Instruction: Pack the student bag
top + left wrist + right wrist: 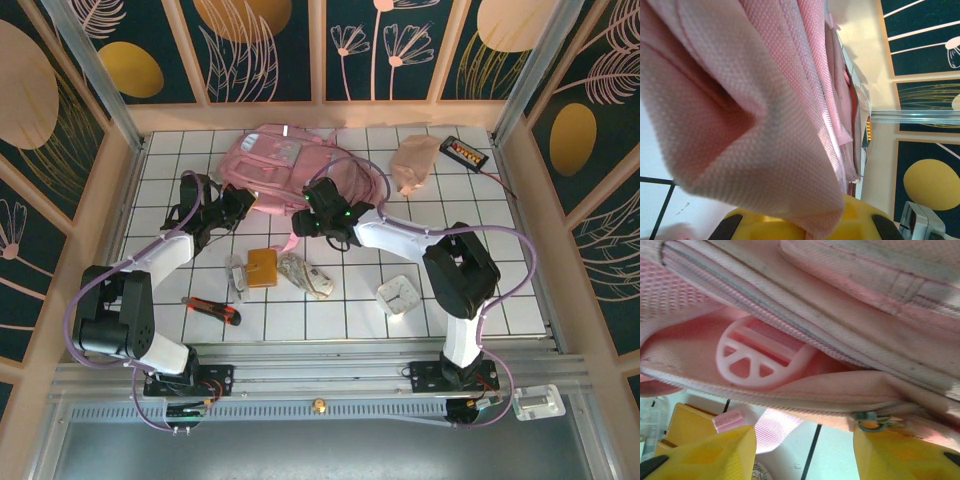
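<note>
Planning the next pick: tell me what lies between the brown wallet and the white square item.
Top view: a crumpled pale bundle lies beside the brown wallet; from it to the white square item the table is bare.

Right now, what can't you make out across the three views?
- Left wrist: student bag fabric drapes over the left gripper's fingers; how much cloth is pinched is hidden.
- Right wrist: pocket depth behind the pale plastic ring, covered by folded fabric.
- Top: bag's near edge, under the left gripper and right gripper.
- Top: crumpled item beside the brown wallet, too small to identify.
</note>
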`<state>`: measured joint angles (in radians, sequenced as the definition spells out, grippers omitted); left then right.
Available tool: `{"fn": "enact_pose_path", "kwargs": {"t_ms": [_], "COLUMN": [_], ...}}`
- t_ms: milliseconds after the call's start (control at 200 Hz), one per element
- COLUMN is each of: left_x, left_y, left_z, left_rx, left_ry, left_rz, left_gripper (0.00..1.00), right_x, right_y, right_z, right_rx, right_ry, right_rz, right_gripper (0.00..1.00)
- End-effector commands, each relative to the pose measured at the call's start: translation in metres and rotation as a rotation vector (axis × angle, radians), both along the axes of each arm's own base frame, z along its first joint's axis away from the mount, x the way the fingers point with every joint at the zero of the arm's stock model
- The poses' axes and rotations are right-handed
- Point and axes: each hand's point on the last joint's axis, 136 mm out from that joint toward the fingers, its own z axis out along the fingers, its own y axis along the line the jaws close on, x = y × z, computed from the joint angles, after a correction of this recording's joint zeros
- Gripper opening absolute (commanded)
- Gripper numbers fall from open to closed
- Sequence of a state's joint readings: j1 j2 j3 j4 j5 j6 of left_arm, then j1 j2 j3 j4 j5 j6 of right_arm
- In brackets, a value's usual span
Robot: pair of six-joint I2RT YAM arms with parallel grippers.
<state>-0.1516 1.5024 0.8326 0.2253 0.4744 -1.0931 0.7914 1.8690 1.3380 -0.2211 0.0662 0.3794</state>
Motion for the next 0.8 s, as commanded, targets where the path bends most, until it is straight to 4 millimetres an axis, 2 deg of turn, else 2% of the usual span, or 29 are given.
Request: {"fn": "enact_pose_path", "kwargs": {"t_ms": [0, 195, 405, 495, 565, 640, 791], "left_x": [0.003, 0.003, 0.005, 0.005, 0.005, 0.006, 0.007], "left_y": [-0.012, -0.011, -0.012, -0.012, -0.012, -0.013, -0.014], "left_z": [0.060, 0.060, 0.061, 0.062, 0.063, 0.062, 0.066], "left_rx": [-0.064, -0.064, -0.065, -0.068, -0.067, -0.071, -0.079], "left_ry": [-0.146, -0.144, -0.146, -0.145, -0.148, -0.145, -0.149], "left_rz": [-0.061, -0.059, -0.061, -0.063, -0.063, -0.064, -0.067], "left_gripper": [0.00, 0.00, 0.00, 0.00, 0.00, 0.00, 0.00], "right_x": [0.019, 0.020, 0.021, 0.017, 0.014, 0.016, 0.020], "right_y": [-0.026, -0.030, -0.030, -0.021, -0.010, -0.009, -0.011], "right_z": [-0.004, -0.002, -0.009, 0.002, 0.015, 0.021, 0.010], "right_rx": [-0.088, -0.097, -0.094, -0.036, 0.028, 0.049, 0.045], "right_ry": [-0.018, 0.007, 0.030, 0.045, 0.043, 0.038, 0.047], "right_rz": [-0.110, -0.120, -0.120, -0.091, -0.050, -0.052, -0.063], "right_gripper": [0.55, 0.57, 0.58, 0.59, 0.66, 0.67, 0.69]}}
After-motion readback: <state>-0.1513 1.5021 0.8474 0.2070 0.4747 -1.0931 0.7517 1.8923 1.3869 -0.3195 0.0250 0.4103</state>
